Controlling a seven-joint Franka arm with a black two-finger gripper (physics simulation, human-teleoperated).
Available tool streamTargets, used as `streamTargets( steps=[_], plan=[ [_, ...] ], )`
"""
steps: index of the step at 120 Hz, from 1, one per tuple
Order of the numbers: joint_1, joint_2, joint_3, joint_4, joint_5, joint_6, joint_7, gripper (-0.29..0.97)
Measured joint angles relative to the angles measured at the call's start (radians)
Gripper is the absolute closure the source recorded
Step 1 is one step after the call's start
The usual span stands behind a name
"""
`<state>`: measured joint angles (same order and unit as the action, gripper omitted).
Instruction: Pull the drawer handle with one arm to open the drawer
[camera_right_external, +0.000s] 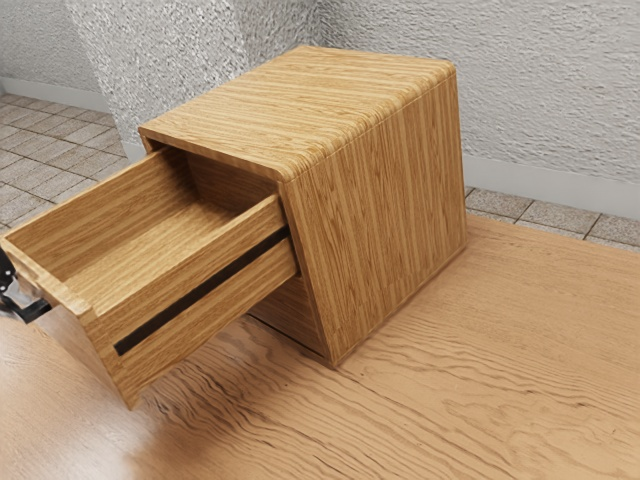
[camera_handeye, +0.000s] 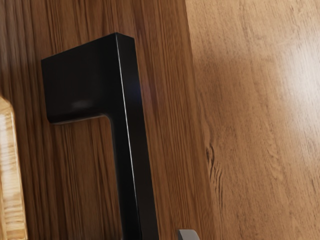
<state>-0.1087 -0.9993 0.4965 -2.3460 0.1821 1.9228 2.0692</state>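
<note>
While the drawer stands well out of the cabinet, the gripper sits by the black handle; whether it clasps it, I cannot tell.

The box-shaped cabinet of pale wood and its wooden drawer share a fine, straight, honey-coloured grain with a smooth satin finish, while the broad wooden tabletop beneath shows a redder, wavier grain and a soft sheen. The black angular bar handle looks smooth and semi-matt, a thin glint running along its edge, like painted metal or hard plastic. The grey wall is rough and pebbly like coarse plaster, and the pale square floor tiles look matt.
</note>
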Motion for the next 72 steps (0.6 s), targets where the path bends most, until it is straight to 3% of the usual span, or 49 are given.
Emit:
streamTargets(
  steps=[46, 72],
  plan=[
    [0.006, 0.005, -0.032, 0.01, 0.002, -0.019, -0.034, 0.7],
    [0.008, 0.004, -0.048, 0.013, 0.003, -0.044, -0.05, 0.46]
  ],
)
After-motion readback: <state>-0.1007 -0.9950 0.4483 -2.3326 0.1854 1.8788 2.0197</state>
